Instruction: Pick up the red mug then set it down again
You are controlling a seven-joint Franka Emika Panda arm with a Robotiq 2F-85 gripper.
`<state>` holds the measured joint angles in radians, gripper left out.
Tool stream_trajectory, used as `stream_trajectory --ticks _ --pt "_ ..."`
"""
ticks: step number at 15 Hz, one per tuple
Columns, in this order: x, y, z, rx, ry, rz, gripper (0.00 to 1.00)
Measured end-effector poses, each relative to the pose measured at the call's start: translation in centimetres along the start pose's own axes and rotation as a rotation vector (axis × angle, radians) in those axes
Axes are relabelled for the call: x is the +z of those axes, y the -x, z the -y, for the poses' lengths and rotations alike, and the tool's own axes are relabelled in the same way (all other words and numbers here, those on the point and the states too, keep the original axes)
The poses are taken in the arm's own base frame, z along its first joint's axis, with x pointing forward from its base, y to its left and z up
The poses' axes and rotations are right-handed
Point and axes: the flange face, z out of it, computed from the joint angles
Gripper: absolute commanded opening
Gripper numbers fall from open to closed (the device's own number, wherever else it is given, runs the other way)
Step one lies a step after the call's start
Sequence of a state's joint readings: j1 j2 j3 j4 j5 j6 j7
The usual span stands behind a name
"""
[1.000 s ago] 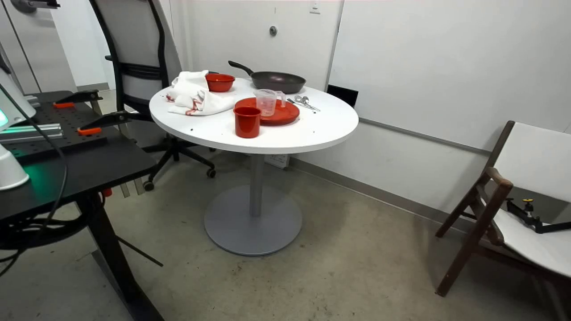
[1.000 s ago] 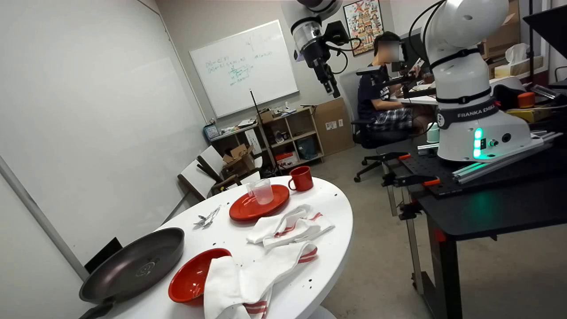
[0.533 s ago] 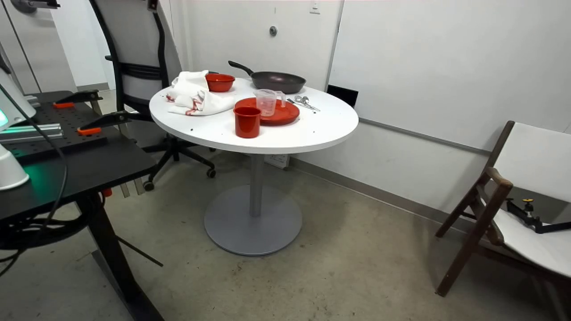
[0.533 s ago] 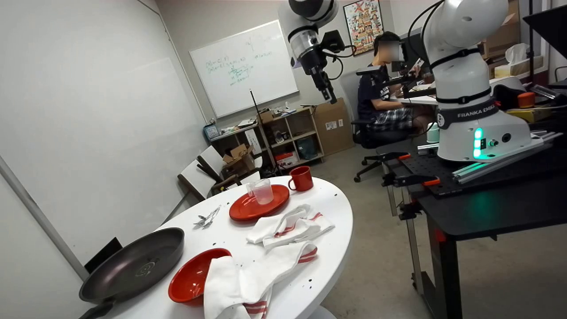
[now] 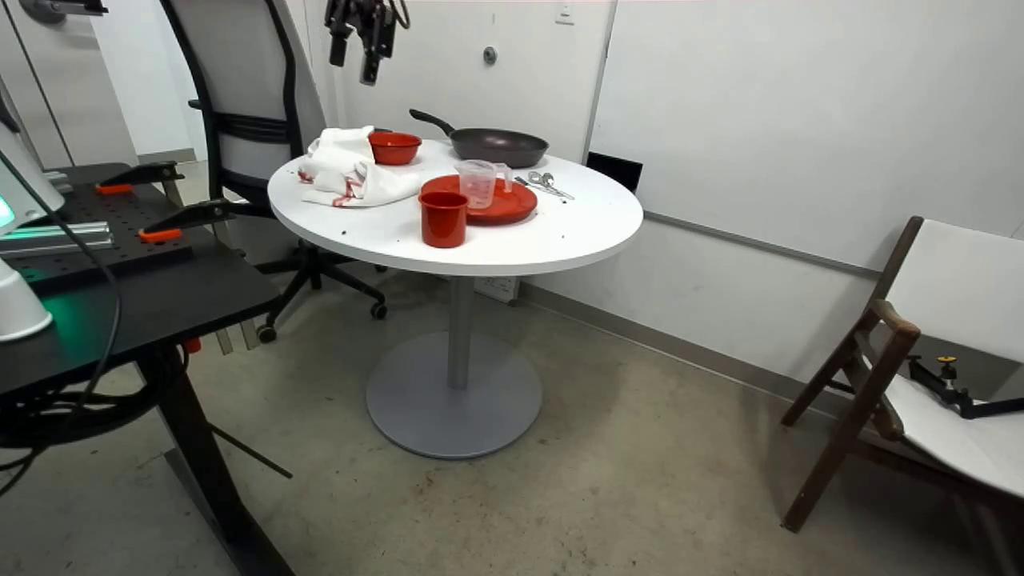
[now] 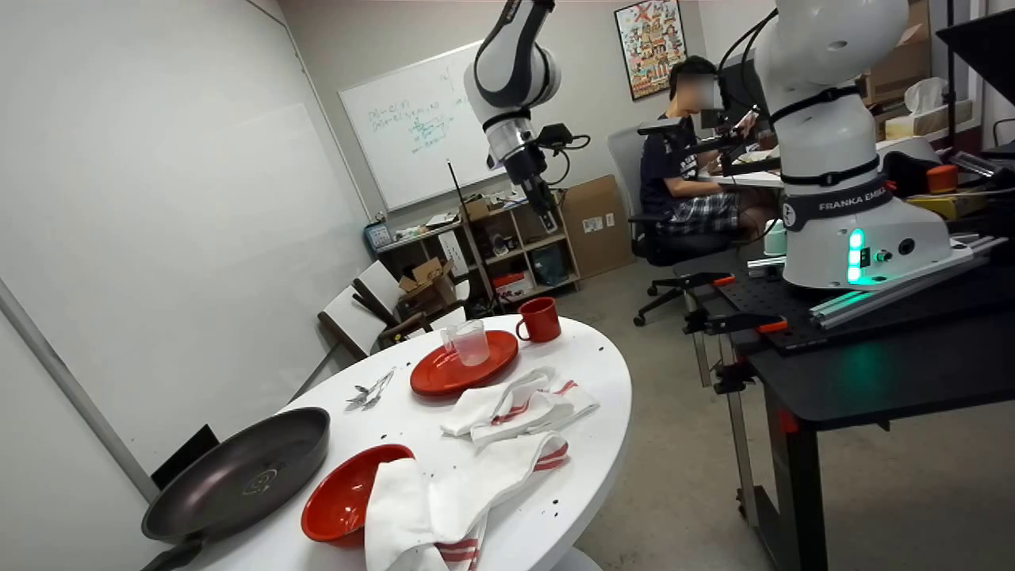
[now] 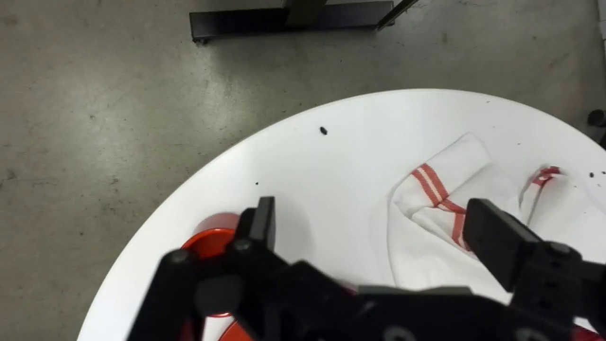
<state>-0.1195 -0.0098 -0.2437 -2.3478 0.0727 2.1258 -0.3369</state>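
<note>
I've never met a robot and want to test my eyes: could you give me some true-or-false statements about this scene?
1. The red mug stands on the white table. True.
2. The red mug is being held. False: the open end effector holds nothing.
3. The clear cup stands on the red plate. True.
4. Everything on the white table is red. False: the frying pan is dark.
5. The white cloth has red stripes. True.

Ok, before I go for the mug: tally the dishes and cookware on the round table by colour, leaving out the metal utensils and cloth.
Red: 3 (mug, plate, bowl)
Clear: 1 (handled cup)
Black: 1 (frying pan)
Total: 5
</note>
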Motion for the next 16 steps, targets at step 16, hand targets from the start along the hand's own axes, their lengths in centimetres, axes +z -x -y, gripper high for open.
stream_trajectory --ticks 16 --pt "7.6 -13.1 -1.7 -0.193 0.174 0.106 1.00"
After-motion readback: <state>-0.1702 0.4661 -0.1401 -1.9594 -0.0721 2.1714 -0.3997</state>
